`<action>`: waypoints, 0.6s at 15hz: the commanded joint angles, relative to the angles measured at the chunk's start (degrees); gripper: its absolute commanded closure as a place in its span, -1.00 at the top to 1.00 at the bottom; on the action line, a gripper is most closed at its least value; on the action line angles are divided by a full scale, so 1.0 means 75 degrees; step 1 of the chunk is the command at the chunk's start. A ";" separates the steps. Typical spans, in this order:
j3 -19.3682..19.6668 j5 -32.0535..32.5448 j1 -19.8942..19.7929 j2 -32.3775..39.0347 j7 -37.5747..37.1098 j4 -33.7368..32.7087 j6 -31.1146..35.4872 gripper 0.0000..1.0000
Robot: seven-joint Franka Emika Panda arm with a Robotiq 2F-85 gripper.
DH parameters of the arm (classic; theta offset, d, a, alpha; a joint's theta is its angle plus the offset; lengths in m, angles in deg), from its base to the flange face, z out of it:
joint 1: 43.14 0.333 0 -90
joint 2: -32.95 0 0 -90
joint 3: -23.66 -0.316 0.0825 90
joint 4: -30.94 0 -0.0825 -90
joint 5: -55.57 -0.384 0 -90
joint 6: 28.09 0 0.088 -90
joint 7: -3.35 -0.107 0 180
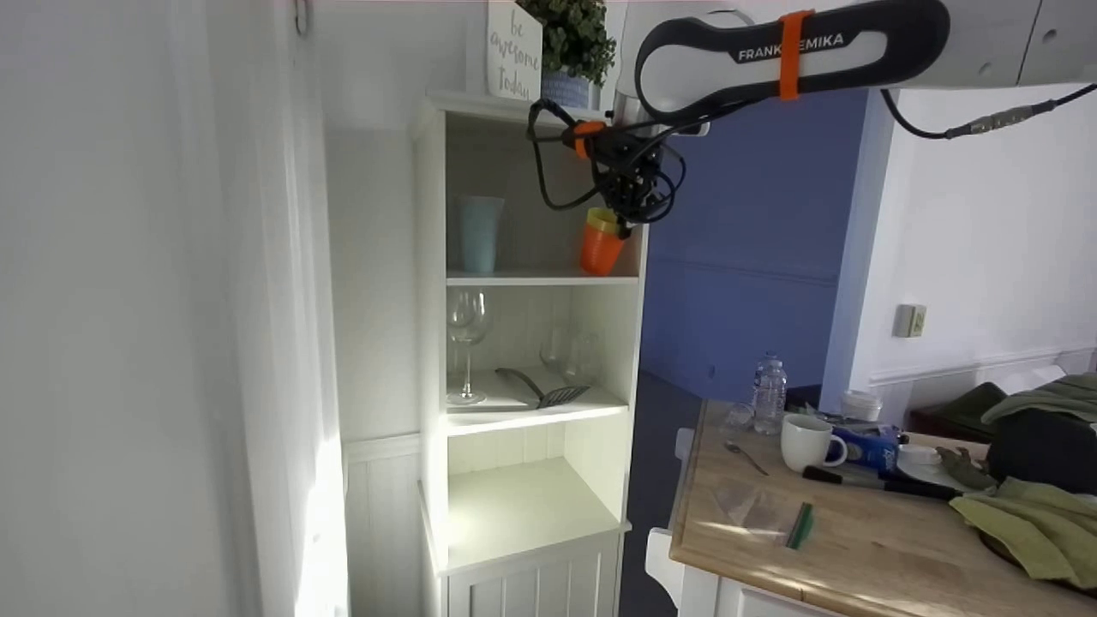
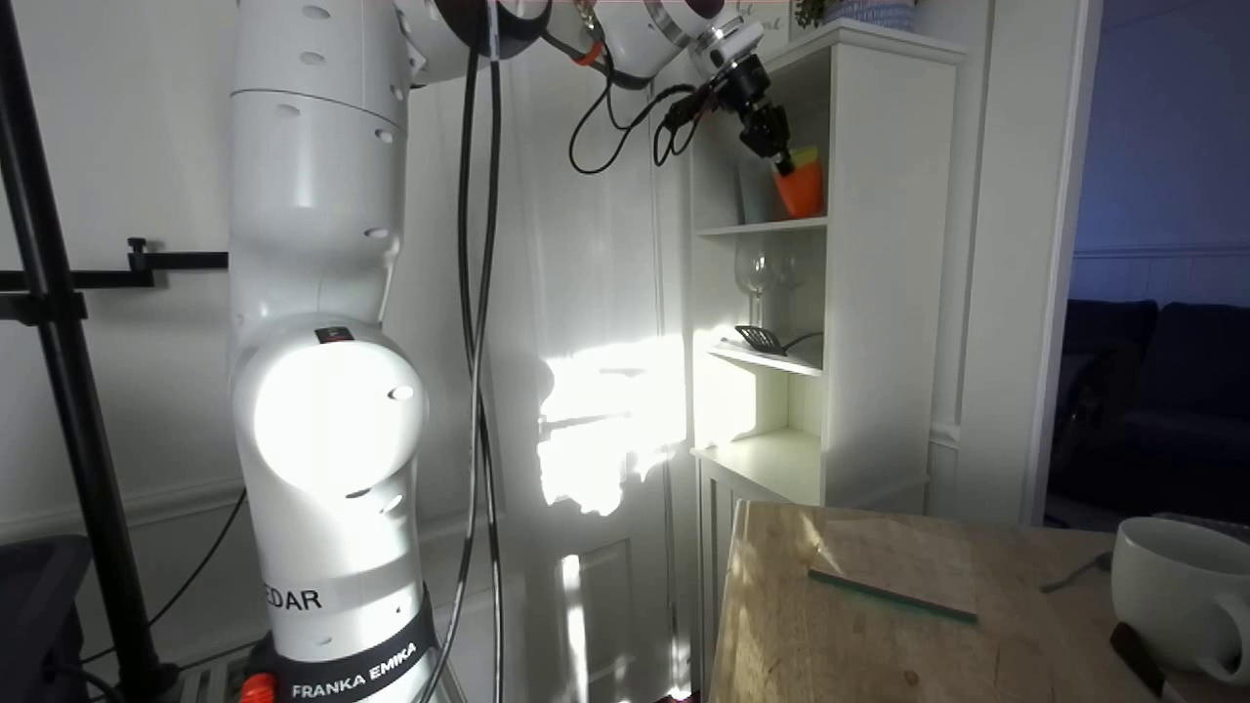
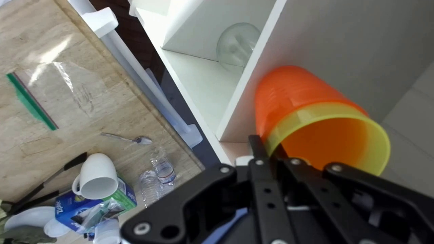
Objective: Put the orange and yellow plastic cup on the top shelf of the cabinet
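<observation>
The orange cup [image 1: 601,250] with its yellow band at the rim is inside the top shelf [image 1: 548,280] of the white cabinet [image 1: 434,360], near its right wall in an exterior view. The cup also shows in an exterior view [image 2: 805,191] and in the wrist view [image 3: 288,89]. It is slightly tilted, rim up; its base is at the shelf board, but I cannot tell if it rests fully. My gripper [image 3: 268,146] is shut on the cup's wall at the rim, one finger outside and one inside. The gripper also shows in both exterior views [image 1: 624,230] [image 2: 784,166].
A light blue cup [image 1: 480,233] stands at the shelf's left. A wine glass [image 1: 467,334] and a black spatula [image 1: 548,394] are on the shelf below. A plant [image 1: 574,38] and a sign [image 1: 514,51] stand on top. A table [image 1: 883,557] bears a white mug [image 1: 804,443].
</observation>
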 commanded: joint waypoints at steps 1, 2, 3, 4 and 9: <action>0.0035 0.0084 0.0028 0.0298 -0.0212 -0.0440 0.0002 -0.97; 0.0044 0.0093 0.0035 0.0335 -0.0218 -0.0492 -0.0025 -0.97; 0.0049 0.0095 0.0041 0.0375 -0.0215 -0.0567 -0.0052 -0.97; 0.0052 0.0079 0.0043 0.0404 -0.0207 -0.0611 -0.0068 -0.97; 0.0060 0.0089 0.0048 0.0513 -0.0246 -0.0771 0.0035 -0.23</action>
